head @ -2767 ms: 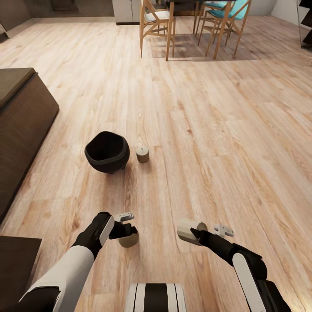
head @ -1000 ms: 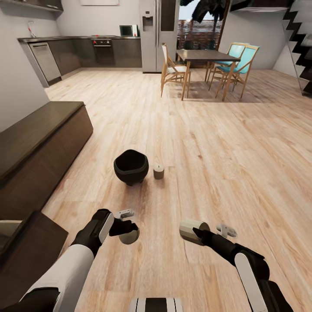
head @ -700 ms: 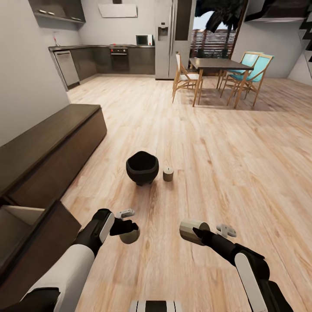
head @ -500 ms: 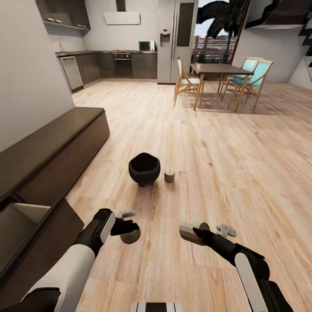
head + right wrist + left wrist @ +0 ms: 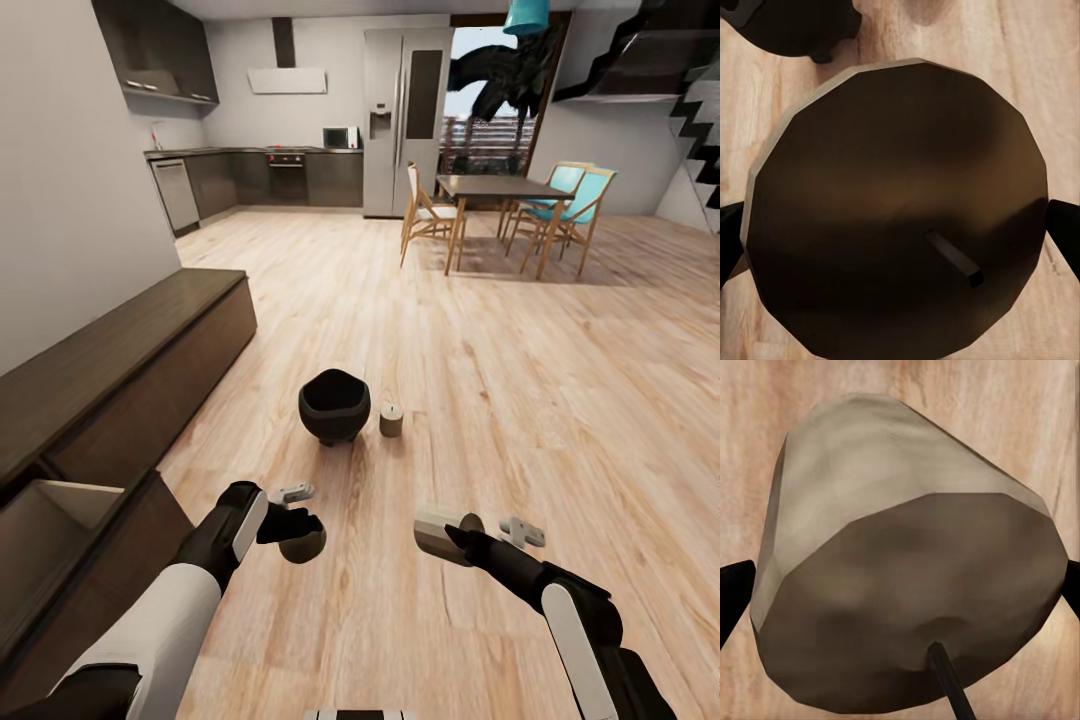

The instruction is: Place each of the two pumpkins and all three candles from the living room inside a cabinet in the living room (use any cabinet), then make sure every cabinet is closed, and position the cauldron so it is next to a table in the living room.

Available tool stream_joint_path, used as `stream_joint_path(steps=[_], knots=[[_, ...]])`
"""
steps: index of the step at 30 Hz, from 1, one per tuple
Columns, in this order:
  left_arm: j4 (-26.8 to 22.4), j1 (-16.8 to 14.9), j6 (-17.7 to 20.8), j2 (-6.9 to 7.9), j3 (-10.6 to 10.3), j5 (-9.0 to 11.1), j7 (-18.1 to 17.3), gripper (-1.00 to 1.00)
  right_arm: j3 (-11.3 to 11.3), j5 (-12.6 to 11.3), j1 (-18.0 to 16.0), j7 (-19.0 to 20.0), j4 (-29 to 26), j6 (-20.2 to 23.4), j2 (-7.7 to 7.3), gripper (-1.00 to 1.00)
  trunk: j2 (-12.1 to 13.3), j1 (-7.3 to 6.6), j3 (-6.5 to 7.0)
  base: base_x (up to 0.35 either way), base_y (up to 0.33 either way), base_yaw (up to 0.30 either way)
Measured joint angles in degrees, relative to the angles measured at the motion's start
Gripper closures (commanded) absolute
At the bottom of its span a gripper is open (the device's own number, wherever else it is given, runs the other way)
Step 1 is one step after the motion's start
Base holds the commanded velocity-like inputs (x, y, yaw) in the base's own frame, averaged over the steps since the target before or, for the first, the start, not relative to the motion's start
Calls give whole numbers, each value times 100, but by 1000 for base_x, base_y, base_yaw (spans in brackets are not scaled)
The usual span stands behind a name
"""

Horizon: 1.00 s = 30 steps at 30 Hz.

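1. Between the jaws, head view: left gripper (image 5: 297, 518) is clamped on a beige candle (image 5: 301, 545); right gripper (image 5: 462, 531) is clamped on a second candle (image 5: 440, 529), lying sideways in its grip. Ahead of both grippers on the wood floor (image 5: 520, 380) stands the cauldron (image 5: 334, 405), with a third candle (image 5: 391, 420) just beside it. The dark cabinet (image 5: 120, 350) runs along the left gripper's outer side, one compartment open with a pale interior (image 5: 45, 520). No pumpkins sighted.

2. Left wrist view: held candle (image 5: 900, 562) sits squarely between dark fingertips (image 5: 731, 592), wick (image 5: 949, 682) toward the camera, floor beyond.

3. Right wrist view: held candle (image 5: 900, 202) seen end-on with its wick (image 5: 954, 259) — fingertips (image 5: 1063, 232) at either flank; the cauldron (image 5: 791, 26) lies beyond the jaws.

4. Handling, judged: candles look light, rigid and smooth-sided, likely to slip; grasp across the body's middle. The cauldron looks heavier — take it by the rim.
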Motion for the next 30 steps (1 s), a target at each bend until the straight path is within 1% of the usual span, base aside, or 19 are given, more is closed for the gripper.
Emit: stream_joint_path(steps=[5,14,19,24,30], knots=[[0,0,2,-4,0,-5,0,100,-6,1,0,0,1,-1,0,100,7,-10,111,-241,0,0],[0,0,2,-8,0,-14,-1,100,-2,7,3,-4,2,0,0,100,19,-33,310,-324,-4,0],[0,0,0,-13,0,-5,2,100,-4,5,2,-6,4,-1,0,100,26,-48,421,-146,-18,0],[-4,1,0,-12,0,-3,2,100,-2,5,0,-8,3,0,0,100,26,-49,422,-27,-9,0],[-7,3,-4,-9,-7,-8,-2,100,-1,17,0,-9,4,2,0,100,26,-49,422,-4,-180,13]])
